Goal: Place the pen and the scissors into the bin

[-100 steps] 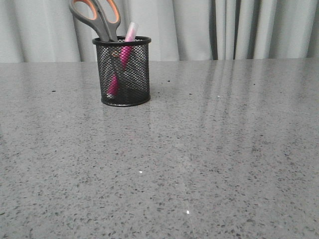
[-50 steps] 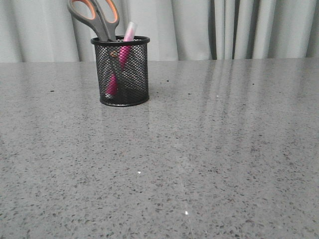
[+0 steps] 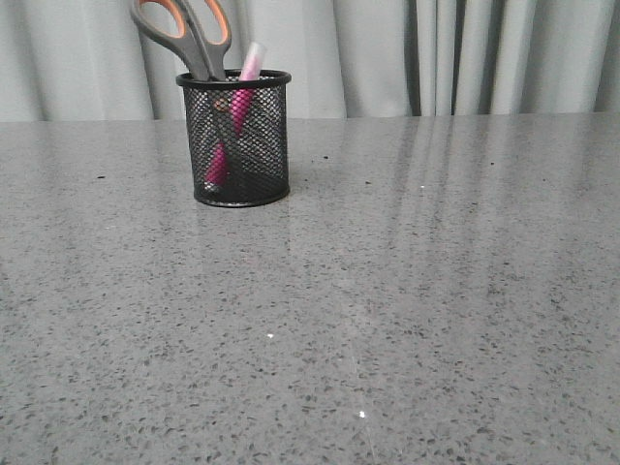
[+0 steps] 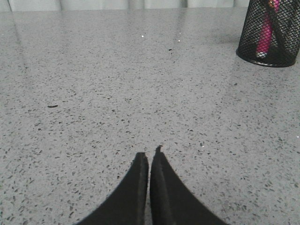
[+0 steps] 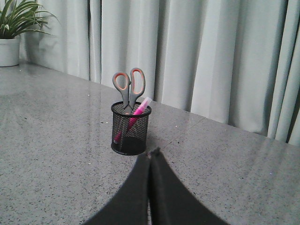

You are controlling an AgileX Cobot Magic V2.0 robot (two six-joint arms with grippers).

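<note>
The black mesh bin [image 3: 236, 138] stands upright on the grey table at the back left. The scissors [image 3: 186, 34] stand in it, blades down, with the orange-lined loops above the rim. The pink pen [image 3: 232, 121] leans inside, its clear cap above the rim. In the right wrist view the bin [image 5: 131, 134] holds the scissors [image 5: 129, 89] and the pen [image 5: 136, 115]. In the left wrist view the bin [image 4: 276, 40] and pen [image 4: 265, 36] show at the far corner. My left gripper [image 4: 149, 152] is shut and empty over bare table. My right gripper [image 5: 151, 153] is shut and empty, apart from the bin.
A potted plant [image 5: 14, 33] in a white pot stands far off on the table in the right wrist view. Grey curtains [image 3: 465, 58] hang behind the table's far edge. Neither arm shows in the front view.
The bin sits in the same place on the table as one second ago. Nothing has changed.
</note>
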